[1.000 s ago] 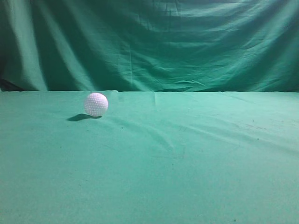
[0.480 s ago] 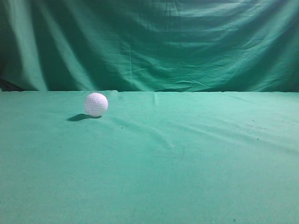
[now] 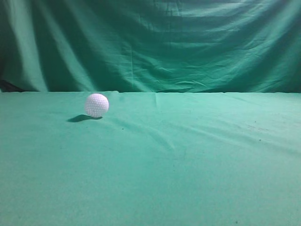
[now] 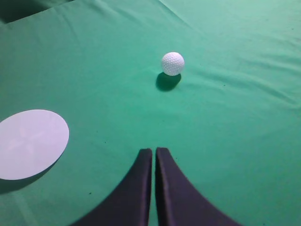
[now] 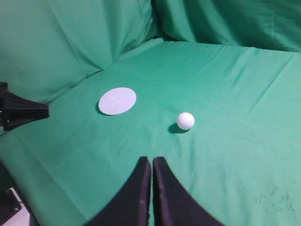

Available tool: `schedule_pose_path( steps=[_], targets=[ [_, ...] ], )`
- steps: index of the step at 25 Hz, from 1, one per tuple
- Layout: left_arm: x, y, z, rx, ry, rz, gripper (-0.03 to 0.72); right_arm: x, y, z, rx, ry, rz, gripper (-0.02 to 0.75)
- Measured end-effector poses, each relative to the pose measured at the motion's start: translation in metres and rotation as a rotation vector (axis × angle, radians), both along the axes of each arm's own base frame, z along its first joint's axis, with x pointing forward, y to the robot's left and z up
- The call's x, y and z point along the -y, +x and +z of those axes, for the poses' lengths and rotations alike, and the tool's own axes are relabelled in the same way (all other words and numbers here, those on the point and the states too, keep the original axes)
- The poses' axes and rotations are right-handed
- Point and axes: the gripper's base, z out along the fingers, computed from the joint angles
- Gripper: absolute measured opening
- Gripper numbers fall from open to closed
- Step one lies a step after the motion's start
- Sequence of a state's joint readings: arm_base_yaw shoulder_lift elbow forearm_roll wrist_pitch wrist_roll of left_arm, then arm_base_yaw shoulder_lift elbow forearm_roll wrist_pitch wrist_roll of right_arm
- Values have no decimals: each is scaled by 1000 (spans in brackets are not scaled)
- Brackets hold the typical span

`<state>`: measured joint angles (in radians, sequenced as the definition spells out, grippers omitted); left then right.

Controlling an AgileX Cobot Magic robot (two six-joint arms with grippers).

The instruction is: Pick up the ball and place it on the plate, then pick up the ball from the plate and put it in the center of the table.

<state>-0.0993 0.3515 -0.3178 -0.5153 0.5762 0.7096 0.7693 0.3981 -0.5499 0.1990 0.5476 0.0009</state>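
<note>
Nothing moved since 1 second ago in the exterior view: ball at the same spot on the table, same shadow to its left, same wrinkles in the green cloth. Resting alone on the cloth, toward the left and far side of the table in that view, not far in front of the curtain backdrop, touched by nothing. No arm or gripper visible in the exterior view. From the left wrist view, ball ahead of and a little right of the left gripper, well apart from it, with a dark shadow just below it on the table. Left gripper's 2 dark fingers pressed together with only a thin slit between them, gripping nothing. Plate, a flat pale round disc, lying on the cloth well to the left of the ball and nearer the camera, bare. From the right wrist view, ball ahead of and slightly right of the right gripper, apart from it. Right gripper likewise closed to a narrow slit, fingers together, holding nothing. Plate to the left of the ball and a little farther off, separate from it on the table. A dark part reaching in from the left edge, well left of the ball, beyond the plate; too little visible to tell what it is.
</note>
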Motion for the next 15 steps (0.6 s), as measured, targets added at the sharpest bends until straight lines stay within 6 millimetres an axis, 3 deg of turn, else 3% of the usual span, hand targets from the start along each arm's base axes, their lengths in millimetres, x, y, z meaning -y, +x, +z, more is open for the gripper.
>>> schedule_pose_path(
  steps=[9,15],
  targets=[
    [0,0,0,0,2,0,0,3,1,-1,111,-62,-2,0],
    [0,0,0,0,2,0,0,22,0,-34,189,-31,-189,0]
  ],
)
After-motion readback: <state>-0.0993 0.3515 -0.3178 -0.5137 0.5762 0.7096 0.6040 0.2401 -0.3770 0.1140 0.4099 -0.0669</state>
